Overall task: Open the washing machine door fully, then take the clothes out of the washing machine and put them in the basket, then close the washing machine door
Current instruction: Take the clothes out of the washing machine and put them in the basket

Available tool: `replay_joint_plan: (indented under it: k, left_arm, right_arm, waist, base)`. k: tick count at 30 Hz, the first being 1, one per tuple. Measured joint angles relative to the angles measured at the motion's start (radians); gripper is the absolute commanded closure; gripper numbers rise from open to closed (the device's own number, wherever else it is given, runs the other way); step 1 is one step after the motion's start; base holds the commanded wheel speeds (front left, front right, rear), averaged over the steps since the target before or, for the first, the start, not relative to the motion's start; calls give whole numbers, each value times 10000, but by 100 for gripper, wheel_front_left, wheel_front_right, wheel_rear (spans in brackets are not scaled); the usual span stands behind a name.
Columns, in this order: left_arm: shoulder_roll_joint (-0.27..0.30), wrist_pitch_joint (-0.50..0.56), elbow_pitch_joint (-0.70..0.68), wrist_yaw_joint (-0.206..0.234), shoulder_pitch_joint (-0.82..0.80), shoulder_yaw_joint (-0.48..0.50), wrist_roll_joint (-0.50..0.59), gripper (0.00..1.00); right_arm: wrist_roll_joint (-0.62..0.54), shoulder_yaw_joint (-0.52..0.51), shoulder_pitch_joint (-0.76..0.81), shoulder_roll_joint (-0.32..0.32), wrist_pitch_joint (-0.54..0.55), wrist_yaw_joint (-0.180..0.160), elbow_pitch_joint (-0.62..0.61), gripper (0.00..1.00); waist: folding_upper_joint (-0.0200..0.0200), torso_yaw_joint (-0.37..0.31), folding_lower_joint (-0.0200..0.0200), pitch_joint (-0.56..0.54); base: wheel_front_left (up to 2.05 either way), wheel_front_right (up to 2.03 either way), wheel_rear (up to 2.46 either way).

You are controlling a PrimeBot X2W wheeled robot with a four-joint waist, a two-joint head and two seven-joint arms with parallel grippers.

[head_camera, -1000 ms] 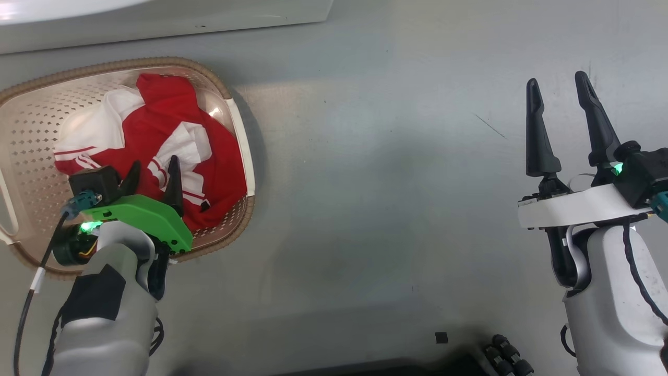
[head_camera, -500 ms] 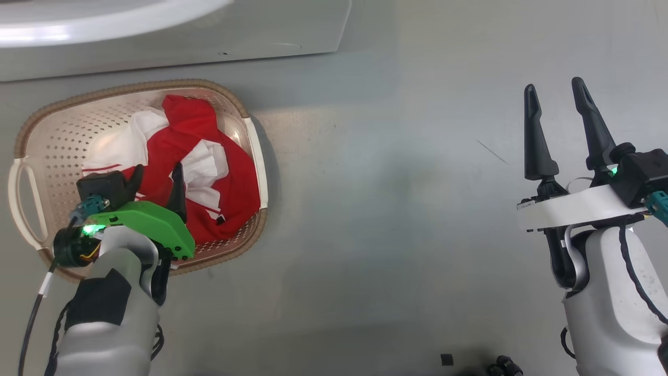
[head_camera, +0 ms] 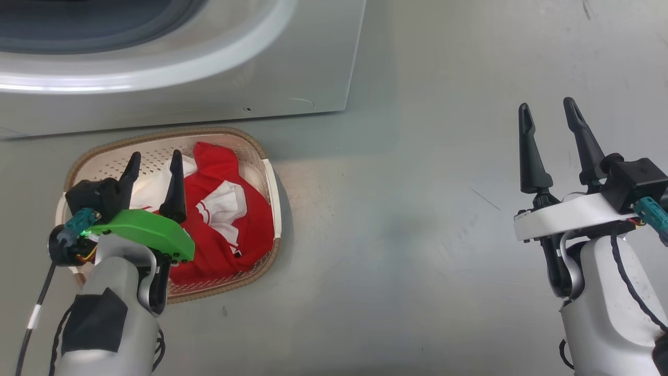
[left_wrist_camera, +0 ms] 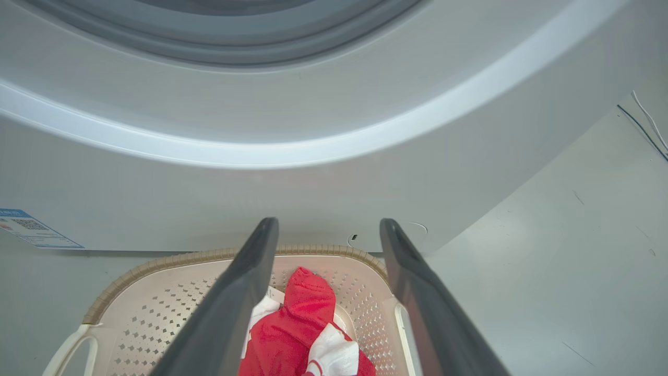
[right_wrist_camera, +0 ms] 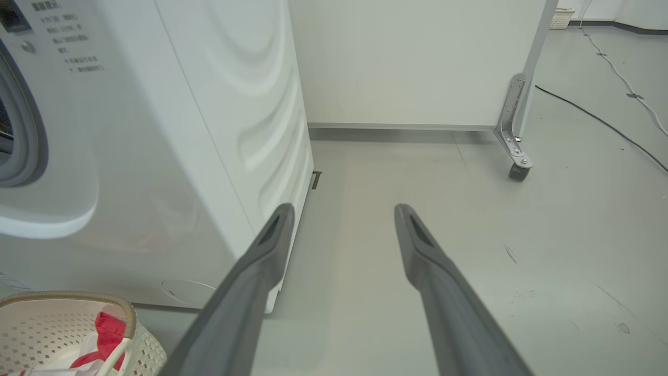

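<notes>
Head view: basket (head_camera: 219,132) long axis parallels washing machine (head_camera: 209,83); left claw (head_camera: 156,154), right claw (head_camera: 546,104) spread.

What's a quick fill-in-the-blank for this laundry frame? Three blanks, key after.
1. The ____ and white clothes lie in the basket.
2. The basket stands on the floor in front of the ____.
3. The left gripper and the right gripper both have their fingers ____, holding nothing.
Missing words: red; washing machine; open.
</notes>
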Motion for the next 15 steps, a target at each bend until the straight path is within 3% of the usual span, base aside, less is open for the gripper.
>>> replay_joint_plan:
  k: [15]
  left_arm:
    - [-8, -31, -2800, 140, 2007, 723, 1143, 0]
  right_arm:
    - [4, -59, 945, 17, 0, 84, 380, 0]
  waist:
    - [0, 153, -1, -2127]
  base:
    - [0, 0, 0]
